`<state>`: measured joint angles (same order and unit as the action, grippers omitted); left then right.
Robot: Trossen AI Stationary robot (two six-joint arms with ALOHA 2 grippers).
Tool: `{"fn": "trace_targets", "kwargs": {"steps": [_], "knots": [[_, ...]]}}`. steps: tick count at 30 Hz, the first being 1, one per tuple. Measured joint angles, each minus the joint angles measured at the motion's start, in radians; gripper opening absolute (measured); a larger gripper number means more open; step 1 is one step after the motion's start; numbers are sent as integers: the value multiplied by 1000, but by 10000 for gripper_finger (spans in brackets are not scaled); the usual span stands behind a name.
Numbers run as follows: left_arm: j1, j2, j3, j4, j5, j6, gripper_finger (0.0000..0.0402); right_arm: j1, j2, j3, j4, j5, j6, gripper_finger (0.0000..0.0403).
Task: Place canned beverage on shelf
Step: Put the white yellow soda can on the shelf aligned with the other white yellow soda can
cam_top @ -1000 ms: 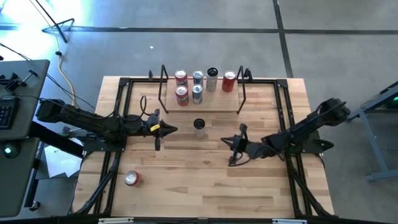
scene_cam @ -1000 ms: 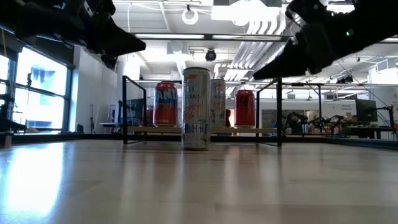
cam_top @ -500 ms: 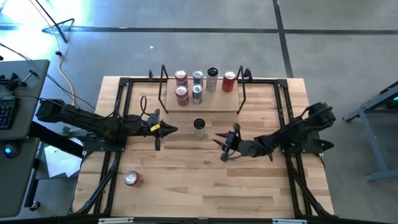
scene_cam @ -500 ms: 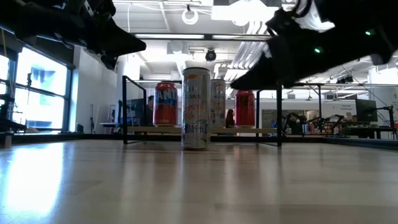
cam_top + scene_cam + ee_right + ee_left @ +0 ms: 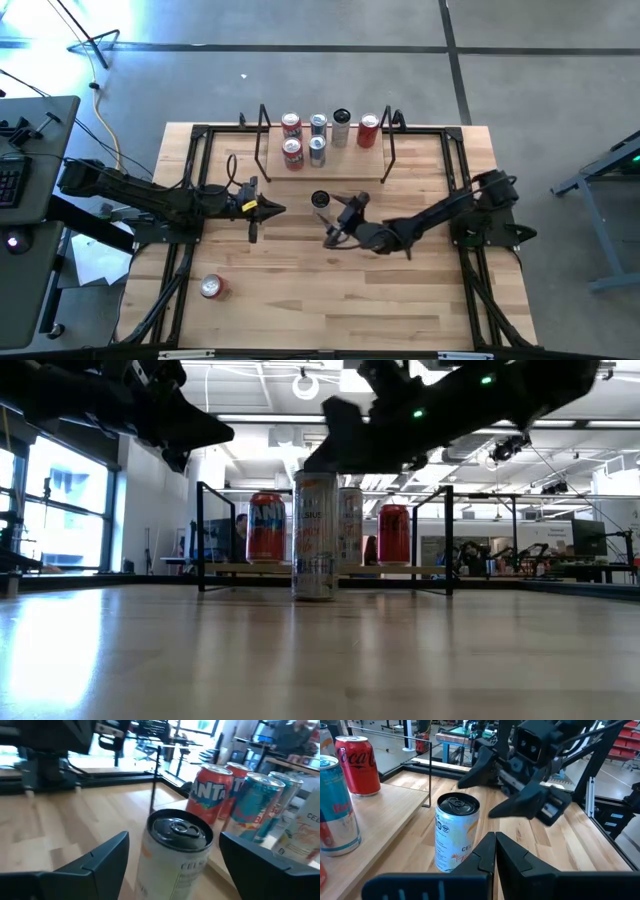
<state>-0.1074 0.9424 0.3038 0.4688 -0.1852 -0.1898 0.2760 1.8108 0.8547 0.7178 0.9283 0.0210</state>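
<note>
The right gripper (image 5: 336, 222) hung spread wide just beside the slim white can (image 5: 320, 204), ready to straddle it; the can stood on the desk before the shelf (image 5: 345, 165), mid-desk.

The tall white can (image 5: 320, 204) stands upright on the table just in front of the shelf (image 5: 325, 165), its dark top with the tab unopened, pale print on its side; I see the shelf as a pale wood plank between two black rod end frames, bearing six upright cans; a red can (image 5: 211, 288) lies well apart from the shelf.
</note>
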Motion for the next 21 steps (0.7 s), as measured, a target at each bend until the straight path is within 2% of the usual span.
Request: {"fn": "trace_targets", "kwargs": {"steps": [8, 17, 21], "knots": [[0, 3, 1, -3, 28, 0, 3, -45, 64, 100, -98, 49, 39, 295], [0, 3, 1, -2, 30, 0, 3, -98, 64, 101, -133, -100, 112, 295], [0, 3, 1, -3, 30, 0, 3, -114, 64, 101, -132, -156, 111, 281]]}}
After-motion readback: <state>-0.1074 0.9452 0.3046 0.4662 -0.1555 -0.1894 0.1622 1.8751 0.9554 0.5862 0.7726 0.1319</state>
